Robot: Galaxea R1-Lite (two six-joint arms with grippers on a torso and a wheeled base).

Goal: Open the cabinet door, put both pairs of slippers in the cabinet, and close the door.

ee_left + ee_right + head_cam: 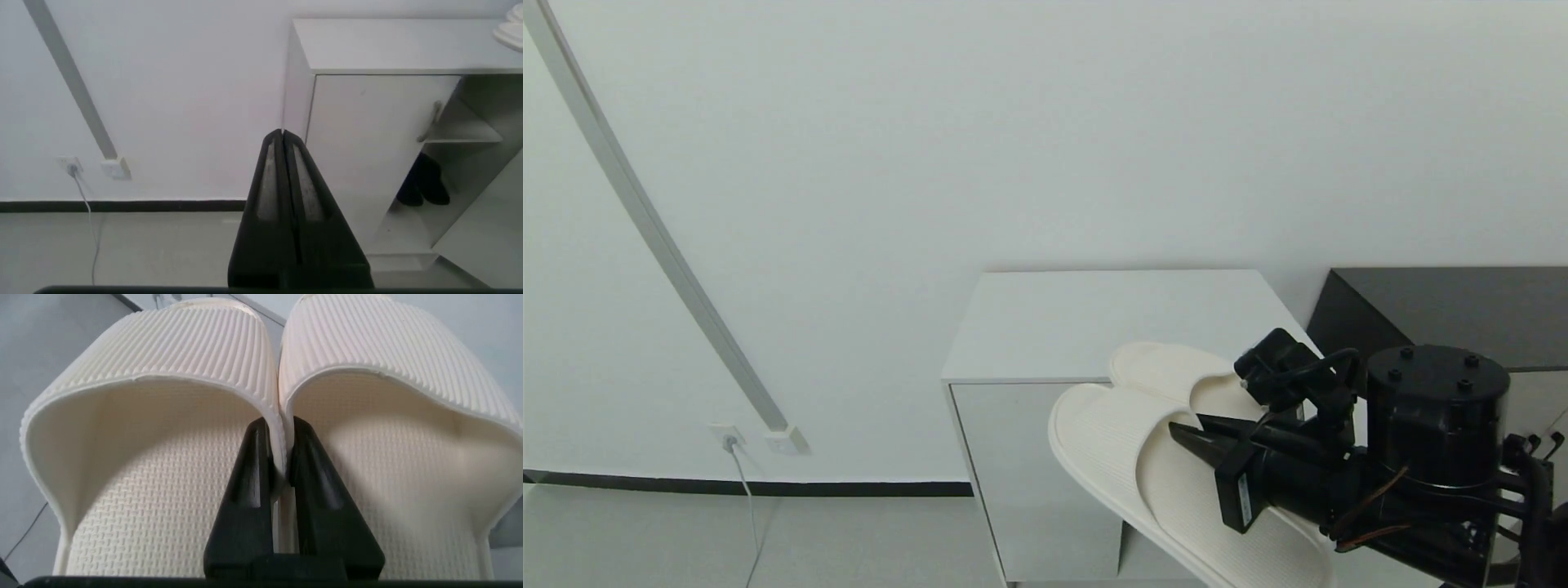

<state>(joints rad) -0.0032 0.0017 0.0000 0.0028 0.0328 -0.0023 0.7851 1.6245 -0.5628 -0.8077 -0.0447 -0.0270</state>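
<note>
Door (368, 147) open and a dark pair (425, 184) seemingly inside the cabinet (1094, 327), my right gripper (1188, 429) pinches the white slippers (1127, 457) at lower right of the head view, left gripper (283, 139) pressed together empty; stowing and closing remain.

- A plain white wall (1013, 122) makes up the background.
- A grey strip (645, 220) runs slantwise down the wall from the upper left and ends at a small white box (788, 442) low on the wall.
- Just beside that box sits a wall socket (725, 435) with a plug in it; a thin cable (752, 506) hangs from it down to the floor.
- A black skirting band (768, 488) lines the foot of the wall.
- The floor (629, 539) is pale grey and glossy.
- A dark flat top (1462, 306) stands against the wall at the right.
</note>
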